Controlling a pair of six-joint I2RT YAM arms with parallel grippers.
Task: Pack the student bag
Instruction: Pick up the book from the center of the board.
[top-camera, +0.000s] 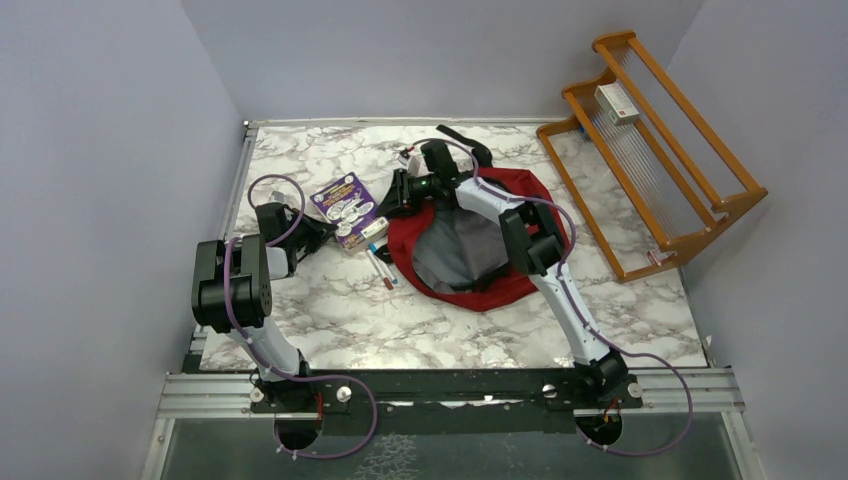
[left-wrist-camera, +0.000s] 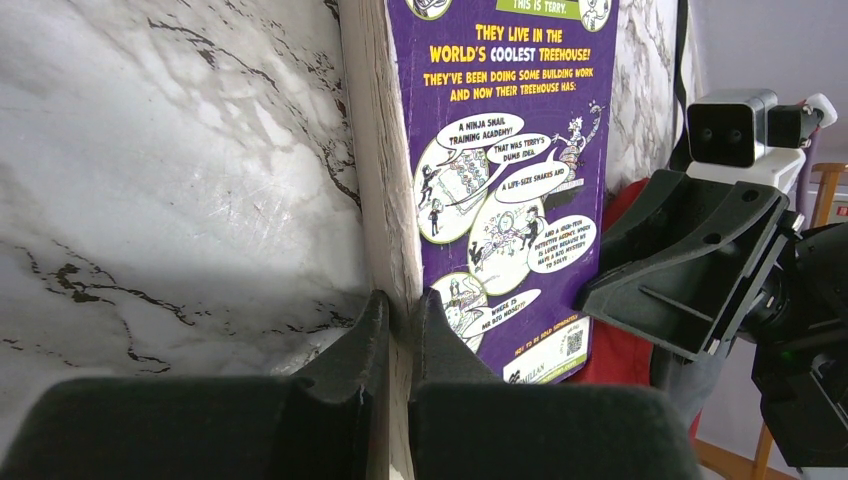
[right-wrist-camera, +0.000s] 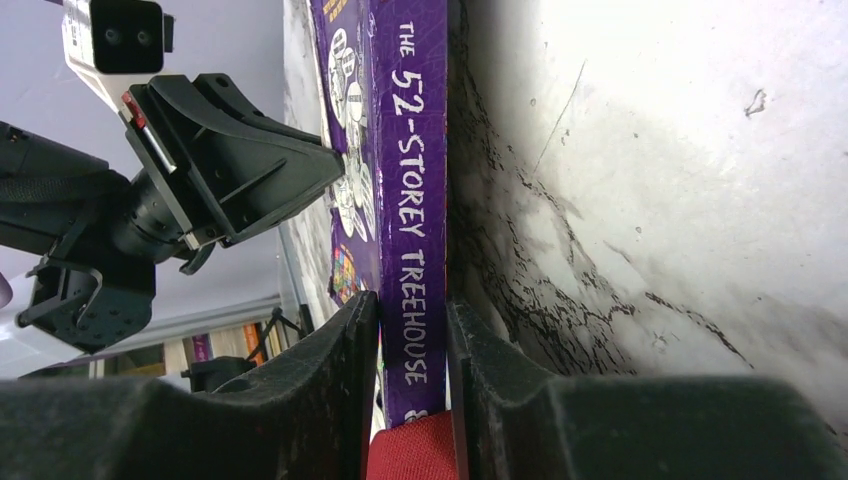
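White-veined marble tabletop (top-camera: 330, 330) bearing purple paperback book (top-camera: 347, 208), flat beside open red fabric backpack (top-camera: 487, 297). Left gripper (left-wrist-camera: 398, 330) pinches its page edge, right gripper (right-wrist-camera: 412, 340) straddles its spine, presumably to lift it bagward.

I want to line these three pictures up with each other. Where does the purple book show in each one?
Top view: the purple book lies flat, left of centre.
Left wrist view: its back cover fills the upper middle and runs off the top edge.
Right wrist view: its spine runs up the middle, title facing the camera.
Shared landmark: the marble tabletop under the book in all three.
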